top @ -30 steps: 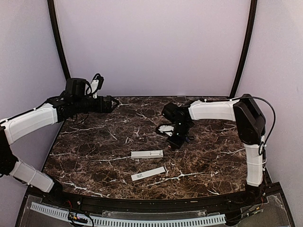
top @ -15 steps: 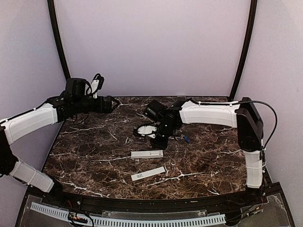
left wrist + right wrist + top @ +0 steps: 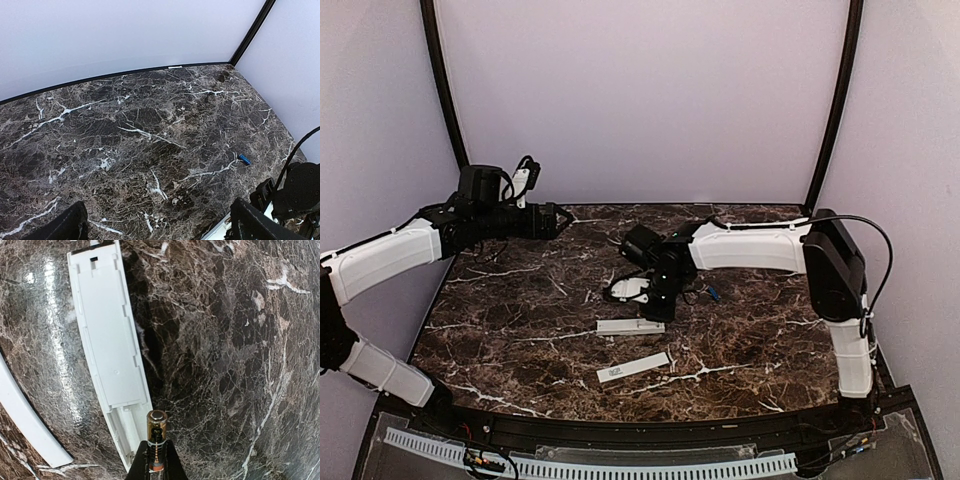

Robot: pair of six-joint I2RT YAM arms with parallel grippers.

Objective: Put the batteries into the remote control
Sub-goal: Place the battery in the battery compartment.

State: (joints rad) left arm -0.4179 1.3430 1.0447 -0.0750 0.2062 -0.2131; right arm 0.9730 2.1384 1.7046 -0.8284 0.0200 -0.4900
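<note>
The white remote control (image 3: 630, 326) lies mid-table, its open slot at its right end. In the right wrist view the remote (image 3: 107, 340) runs up the frame with the recessed slot at the bottom. My right gripper (image 3: 655, 308) is shut on a battery (image 3: 156, 432) that looks gold-brown here. It holds the battery end-out just above and right of the slot, fingertips (image 3: 156, 465) around its base. A second, blue battery (image 3: 713, 294) lies loose on the table and also shows in the left wrist view (image 3: 244, 159). My left gripper (image 3: 560, 218) is open and empty, high at the far left.
A thin flat white strip with a small dark label (image 3: 633, 367) lies in front of the remote, and its edge shows in the right wrist view (image 3: 25, 415). The right arm (image 3: 295, 190) fills the lower right of the left wrist view. Grey walls enclose the marble table (image 3: 520, 320).
My right arm has swung left from right of centre to the remote's right end, carrying the battery. The blue battery on the table became visible. The left arm has not moved.
</note>
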